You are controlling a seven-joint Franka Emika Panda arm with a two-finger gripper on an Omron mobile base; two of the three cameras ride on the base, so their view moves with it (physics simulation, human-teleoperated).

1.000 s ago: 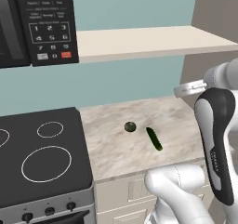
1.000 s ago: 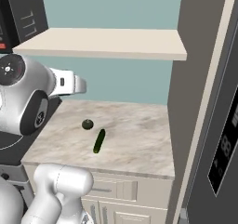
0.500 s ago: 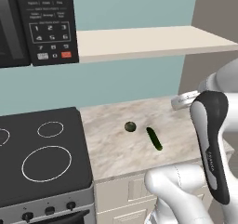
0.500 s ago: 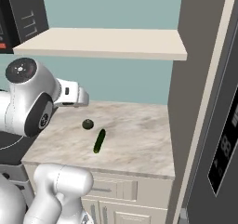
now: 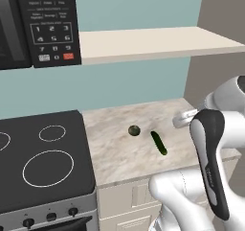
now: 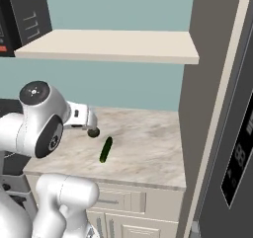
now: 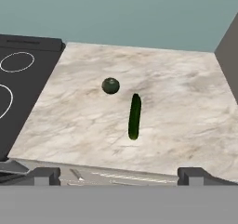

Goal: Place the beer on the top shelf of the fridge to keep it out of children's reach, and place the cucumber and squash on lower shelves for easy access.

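Observation:
The cucumber [image 7: 135, 116], a long dark green rod, lies on the marble counter [image 7: 186, 107]. The squash [image 7: 110, 85], a small olive ball, sits just to its upper left. My gripper [image 7: 119, 174] hovers above the counter's front part, looking down at both. It is open, with its fingertips [image 7: 44, 175] far apart and nothing between them. From the left base I see the cucumber [image 5: 159, 143], the squash [image 5: 134, 130] and my hand [image 5: 183, 119] to their right. The fridge [image 6: 212, 108] stands at the right, its door [image 6: 242, 153] swung open. The beer and the fridge's shelves are out of view.
A black cooktop [image 5: 43, 158] borders the counter on the left, under a microwave [image 5: 38, 24]. A cream wall shelf [image 5: 153, 43] hangs above the counter. My own elbow [image 6: 42, 118] hangs over the counter's left front.
My hand has come down from shelf height toward the counter and a little nearer the squash. The cucumber and squash have not moved. The jaws stayed open.

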